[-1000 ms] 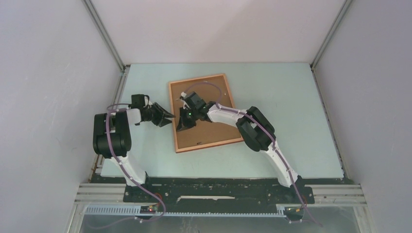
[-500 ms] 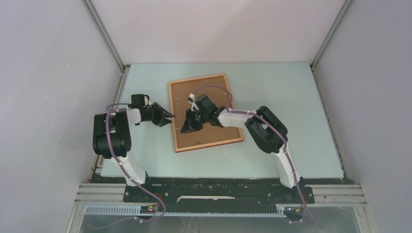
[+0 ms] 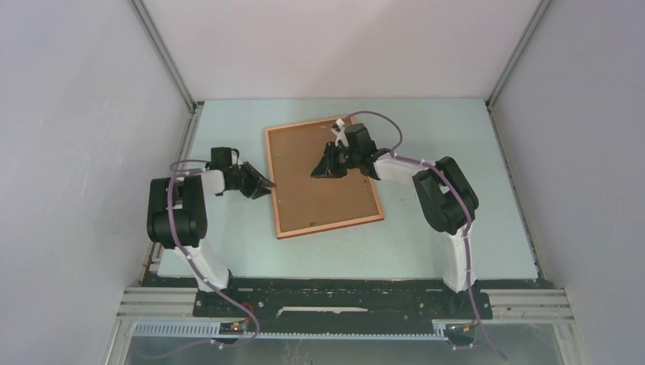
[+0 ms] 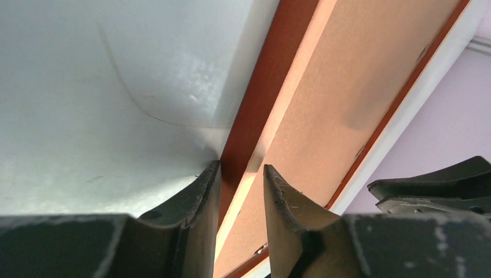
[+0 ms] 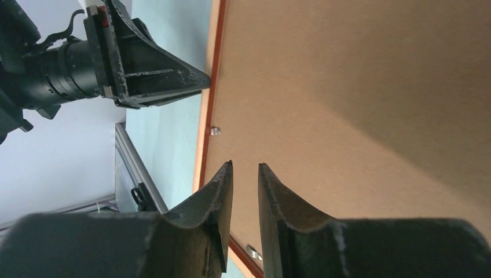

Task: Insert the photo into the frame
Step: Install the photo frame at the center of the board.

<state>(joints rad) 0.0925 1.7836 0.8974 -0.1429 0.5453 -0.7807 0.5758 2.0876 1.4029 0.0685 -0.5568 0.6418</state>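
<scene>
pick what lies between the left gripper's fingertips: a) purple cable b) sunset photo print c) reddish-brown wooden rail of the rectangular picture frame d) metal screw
c: the left wrist view shows the reddish-brown wooden frame rail running into the gap of the left gripper.

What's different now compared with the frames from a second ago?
The right gripper moved from the near-left part of the backing board toward the far right corner of the frame. Its jaws parted slightly and it holds nothing. The left gripper stayed at the frame's left edge. Frame and board shifted slightly to the right.
</scene>
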